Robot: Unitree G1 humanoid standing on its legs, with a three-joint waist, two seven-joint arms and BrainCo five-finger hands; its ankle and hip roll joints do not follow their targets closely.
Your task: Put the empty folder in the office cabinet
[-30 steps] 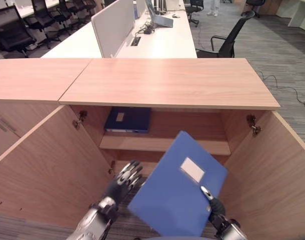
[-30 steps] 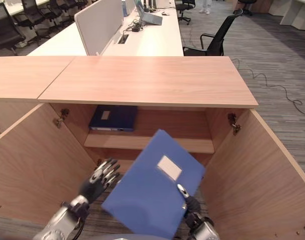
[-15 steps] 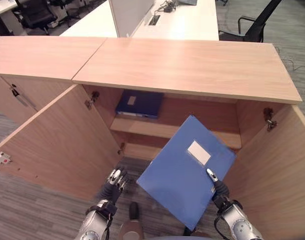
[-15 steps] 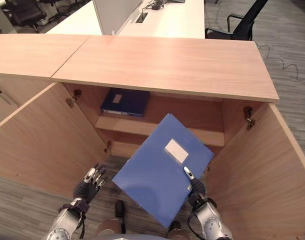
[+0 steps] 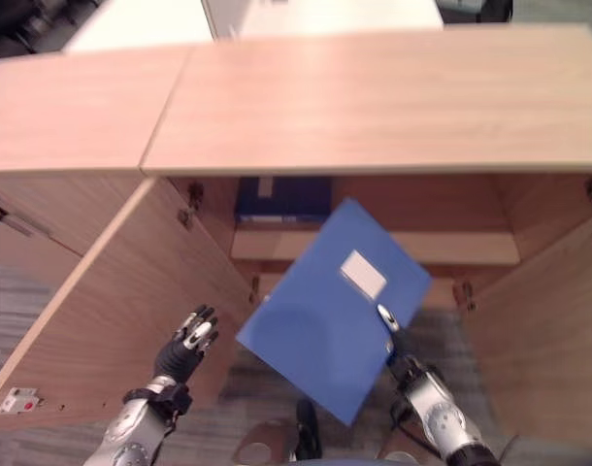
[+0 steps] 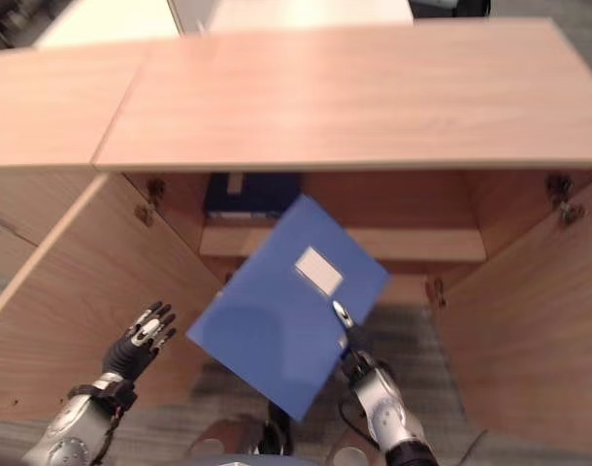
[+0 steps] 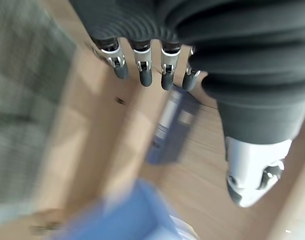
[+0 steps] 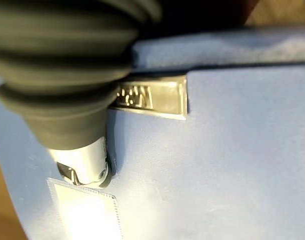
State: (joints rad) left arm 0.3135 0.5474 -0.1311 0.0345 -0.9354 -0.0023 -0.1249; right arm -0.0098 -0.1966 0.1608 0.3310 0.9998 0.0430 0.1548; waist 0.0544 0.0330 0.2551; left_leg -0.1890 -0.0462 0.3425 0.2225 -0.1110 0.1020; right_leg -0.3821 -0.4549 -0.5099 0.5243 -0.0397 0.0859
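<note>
Dark blue folder [image 5: 281, 199] on cabinet shelf [image 5: 451, 249]

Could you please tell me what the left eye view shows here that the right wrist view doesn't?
The left eye view takes in the open cabinet, a dark blue folder on its shelf, and the open left hand beside the left door. The right wrist view gives the metal clip on the folder's edge. Both show the blue folder, its white label and the right hand pinching it.
</note>
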